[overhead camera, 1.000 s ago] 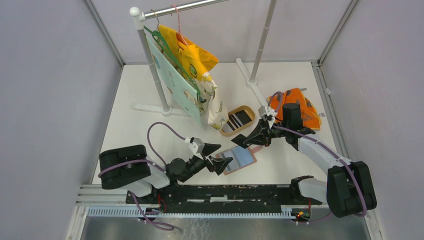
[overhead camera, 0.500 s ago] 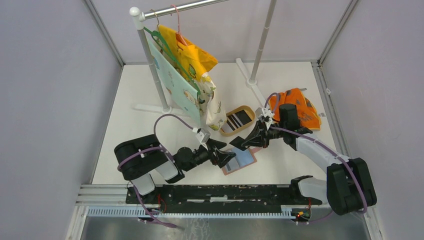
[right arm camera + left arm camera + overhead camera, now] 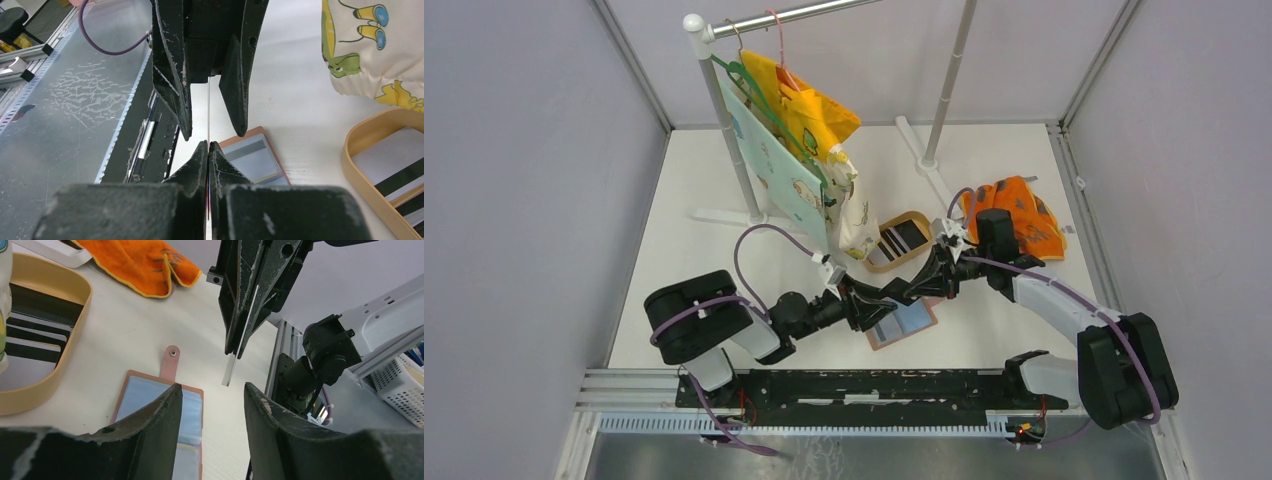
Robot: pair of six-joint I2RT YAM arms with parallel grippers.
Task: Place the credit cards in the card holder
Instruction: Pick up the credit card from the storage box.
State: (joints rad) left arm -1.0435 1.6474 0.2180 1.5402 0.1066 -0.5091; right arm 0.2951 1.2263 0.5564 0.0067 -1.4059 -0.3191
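The right tool (image 3: 234,349) grips a thin pale card (image 3: 230,371) edge-on inside the half-open left tool (image 3: 212,390), gaps either side, above the opened card holder (image 3: 145,399).

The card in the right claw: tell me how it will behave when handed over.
The card sticks out straight and edge-on from the right claw, so it is probably stiff, not floppy. It looks very thin, so likely light, and it may slip or pivot if pinched off-centre. The open left claw should probably close squarely on its flat faces.
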